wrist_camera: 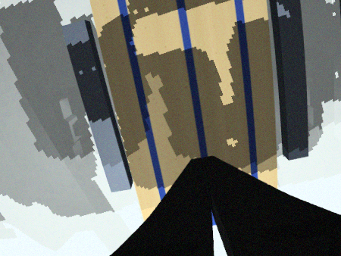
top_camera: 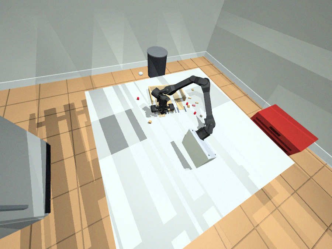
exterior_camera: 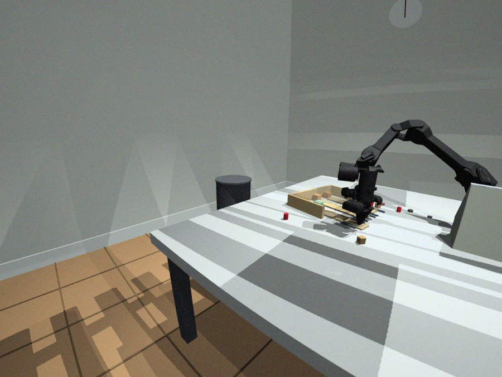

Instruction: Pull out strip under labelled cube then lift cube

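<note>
My gripper (top_camera: 162, 113) (exterior_camera: 360, 222) (wrist_camera: 203, 168) is shut with nothing between its fingers. It points down, with its tips at the top face of a tan strip (top_camera: 161, 115) (wrist_camera: 212, 34) with blue lines; exact contact is hard to tell. The strip lies between two dark rails (wrist_camera: 293, 95) (wrist_camera: 99, 113) and its front end reaches beyond them. Two orange-brown cubes (exterior_camera: 316, 196) (exterior_camera: 327, 194) show inside the wooden tray (exterior_camera: 304, 205) (top_camera: 150, 94), near a small green piece (exterior_camera: 318, 202). No label is readable, and the arm hides part of the tray.
Another tan strip (top_camera: 180, 104) lies to the right. A loose brown cube (top_camera: 149, 122) (exterior_camera: 361, 240) sits in front of the tray. A red cylinder (top_camera: 137, 98) (exterior_camera: 285, 216) stands left of it. Several small pieces lie to its right. A pale upright box (top_camera: 196, 150) (exterior_camera: 478, 218) stands by the arm's base.
</note>
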You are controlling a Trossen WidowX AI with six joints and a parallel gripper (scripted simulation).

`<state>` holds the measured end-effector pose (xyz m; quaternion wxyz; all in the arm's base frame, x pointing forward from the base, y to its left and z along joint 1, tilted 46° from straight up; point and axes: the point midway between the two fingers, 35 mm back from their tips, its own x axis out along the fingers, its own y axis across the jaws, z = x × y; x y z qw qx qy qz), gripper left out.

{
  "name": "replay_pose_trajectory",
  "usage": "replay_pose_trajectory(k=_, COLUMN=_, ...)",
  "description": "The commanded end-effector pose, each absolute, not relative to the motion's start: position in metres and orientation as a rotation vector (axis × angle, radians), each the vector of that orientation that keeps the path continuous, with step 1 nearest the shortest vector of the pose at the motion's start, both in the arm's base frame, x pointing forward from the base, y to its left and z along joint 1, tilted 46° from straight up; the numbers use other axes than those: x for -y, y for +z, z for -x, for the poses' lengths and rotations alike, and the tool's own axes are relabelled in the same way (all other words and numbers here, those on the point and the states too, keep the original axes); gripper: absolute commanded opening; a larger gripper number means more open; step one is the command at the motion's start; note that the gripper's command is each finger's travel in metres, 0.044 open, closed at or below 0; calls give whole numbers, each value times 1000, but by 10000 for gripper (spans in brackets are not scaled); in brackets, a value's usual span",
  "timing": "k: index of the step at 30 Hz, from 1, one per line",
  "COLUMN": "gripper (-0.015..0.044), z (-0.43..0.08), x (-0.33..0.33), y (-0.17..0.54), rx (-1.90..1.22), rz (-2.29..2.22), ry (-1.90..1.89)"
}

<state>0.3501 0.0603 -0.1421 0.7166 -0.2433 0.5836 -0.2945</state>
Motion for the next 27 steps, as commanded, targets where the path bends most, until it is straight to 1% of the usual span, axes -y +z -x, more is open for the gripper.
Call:
replay_pose_trajectory(k=1, gripper=0, z=-340, x=-56, y=-147, rx=-1312, rz=536, ry=-660)
replay_pose_trajectory(k=27, gripper=0, z=-299, x=-55, y=-154, rx=-1313, rz=536, ry=-660)
